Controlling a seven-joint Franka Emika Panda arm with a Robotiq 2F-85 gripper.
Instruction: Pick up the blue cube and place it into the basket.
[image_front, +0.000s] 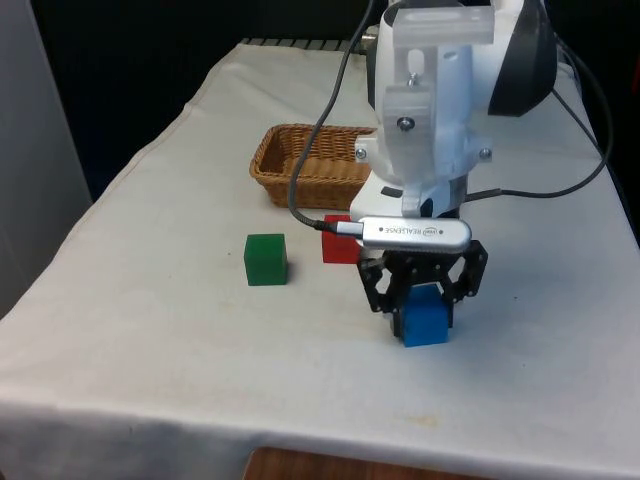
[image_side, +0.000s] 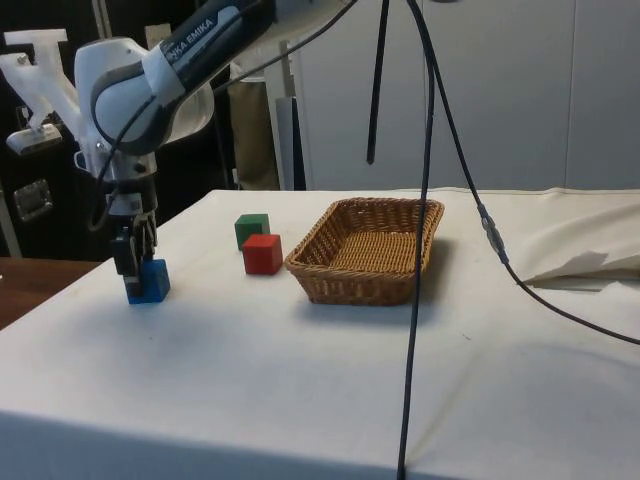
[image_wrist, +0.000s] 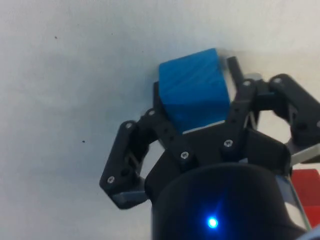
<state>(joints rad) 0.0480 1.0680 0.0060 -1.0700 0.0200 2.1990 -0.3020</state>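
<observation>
The blue cube (image_front: 427, 325) (image_side: 152, 285) (image_wrist: 192, 92) sits on the white cloth near the table's front edge, towards the front view's right. My gripper (image_front: 425, 308) (image_side: 140, 268) (image_wrist: 195, 85) comes down over it from above, and the black fingers (image_wrist: 156, 102) press on two opposite sides of the cube. The gripper is shut on the cube, whose bottom looks level with the cloth. The wicker basket (image_front: 270, 165) (image_side: 350, 275) stands further back, behind the red cube, and holds nothing.
A red cube (image_front: 337, 240) (image_side: 262, 254) (image_wrist: 305, 182) lies between the gripper and the basket. A green cube (image_front: 265, 259) (image_side: 250, 228) lies at the front view's left of it. Black cables hang in front of the basket.
</observation>
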